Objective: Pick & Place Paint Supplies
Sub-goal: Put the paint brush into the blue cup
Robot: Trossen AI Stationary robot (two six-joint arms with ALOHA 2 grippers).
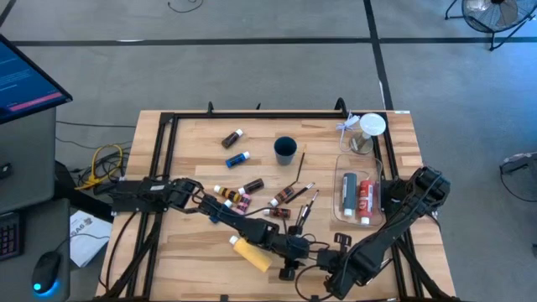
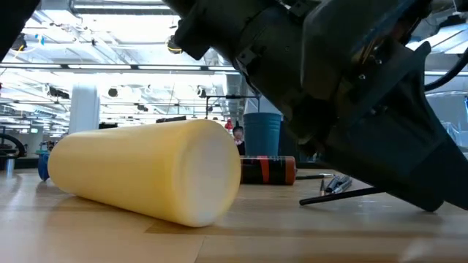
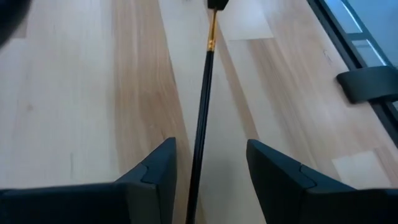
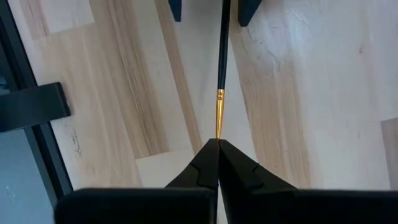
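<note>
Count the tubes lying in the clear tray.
2: a dark tube and a red tube, side by side in the tray; more may be hidden.

A wooden table [image 1: 185,252] carries a dark cup [image 1: 285,149] near its middle. Small tubes [image 1: 233,138] lie left of the cup, brushes [image 1: 293,195] and a yellow bottle [image 1: 252,252] on its near side, a clear tray [image 1: 344,201] to its right.

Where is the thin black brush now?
The thin black brush lies near the table's front edge, between the two claws: the left claw straddles its handle, the shut right claw pinches its tip.
</note>
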